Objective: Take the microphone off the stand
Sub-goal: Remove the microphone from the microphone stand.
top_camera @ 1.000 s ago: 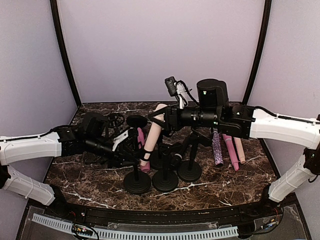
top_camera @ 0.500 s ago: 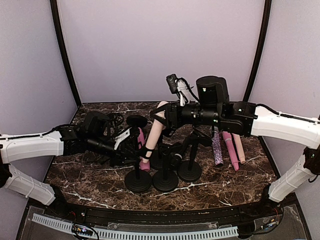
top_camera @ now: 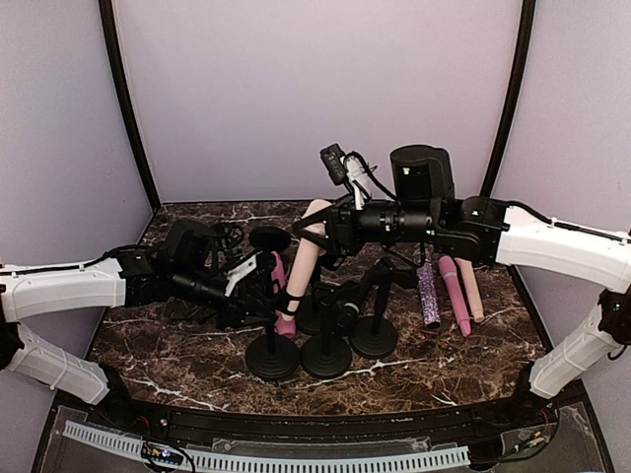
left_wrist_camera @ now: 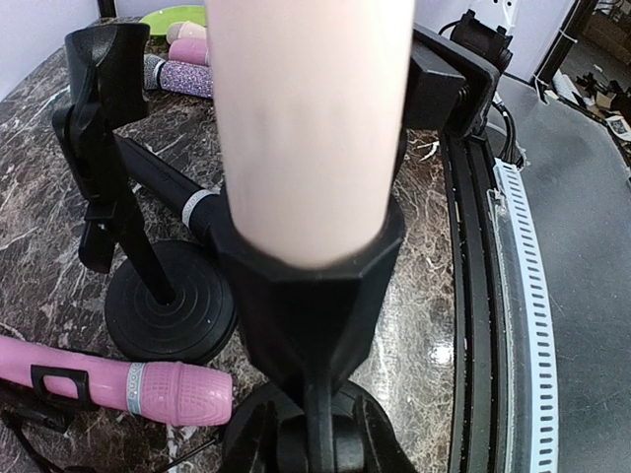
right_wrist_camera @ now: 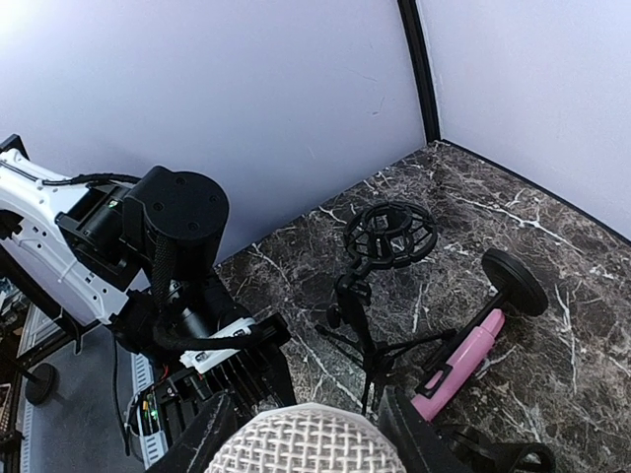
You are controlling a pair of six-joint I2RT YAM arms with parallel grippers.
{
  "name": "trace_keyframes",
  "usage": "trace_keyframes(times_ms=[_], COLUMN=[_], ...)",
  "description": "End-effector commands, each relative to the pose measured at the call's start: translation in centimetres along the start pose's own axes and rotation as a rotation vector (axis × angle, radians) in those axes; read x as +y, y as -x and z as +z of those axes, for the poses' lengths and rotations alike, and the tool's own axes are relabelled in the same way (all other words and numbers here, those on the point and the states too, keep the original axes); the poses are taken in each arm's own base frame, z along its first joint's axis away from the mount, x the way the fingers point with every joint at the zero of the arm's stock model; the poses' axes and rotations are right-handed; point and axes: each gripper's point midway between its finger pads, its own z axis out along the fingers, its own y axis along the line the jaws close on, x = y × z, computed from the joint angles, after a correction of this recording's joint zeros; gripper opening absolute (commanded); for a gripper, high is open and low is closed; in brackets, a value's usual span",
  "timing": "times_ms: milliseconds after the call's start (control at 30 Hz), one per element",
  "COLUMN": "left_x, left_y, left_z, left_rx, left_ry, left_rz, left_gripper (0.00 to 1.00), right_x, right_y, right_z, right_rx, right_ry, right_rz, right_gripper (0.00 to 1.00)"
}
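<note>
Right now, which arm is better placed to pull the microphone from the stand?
Right. Right gripper is shut on the peach microphone's head; left gripper clamps the stand's stem below the clip.

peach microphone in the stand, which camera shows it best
Top external: the peach microphone shows at full length, tilted. Left wrist shows only its blurred body seated in the stand; right wrist shows only its mesh head.

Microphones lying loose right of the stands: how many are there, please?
3, side by side: glittery purple microphone, pink microphone, then pale pink microphone farthest right. The right arm may hide more.
</note>
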Motion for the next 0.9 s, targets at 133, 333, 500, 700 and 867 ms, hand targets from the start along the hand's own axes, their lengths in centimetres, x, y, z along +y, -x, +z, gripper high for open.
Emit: trace_keyframes(times_ms=[133,333,500,700,867], left_x=[0.4,0.4,0.4,0.5,0.4], left_y=[-4.6,-4.7,-4.8,-5.0,-5.0], left_z=[0.7,0.8,0.8,0.9,1.0], left_rx=[0.169,0.175,0.177,0.188,0.192], left_ry=[0.02,0.021,0.023,0.031,0.03], left_rz=[-0.063,-0.063,-0.062,-0.062,-0.06], left_gripper=[0.0,0.0,0.0,0.0,0.0], right_x=[5.6,6.2,5.4,4.6,4.3], right_y=[9.3,9.3,9.6,9.8,9.9], right_z=[-5.5,-5.9,-5.7,-5.6,-5.7], right_rx=[-0.293,-0.305,-0.302,-0.299,-0.302], right_ry=[0.197,0.229,0.179,0.133,0.12], right_rz=[-0.15,-0.163,-0.143,-0.126,-0.121], right_gripper=[0.0,0.0,0.0,0.0,0.0])
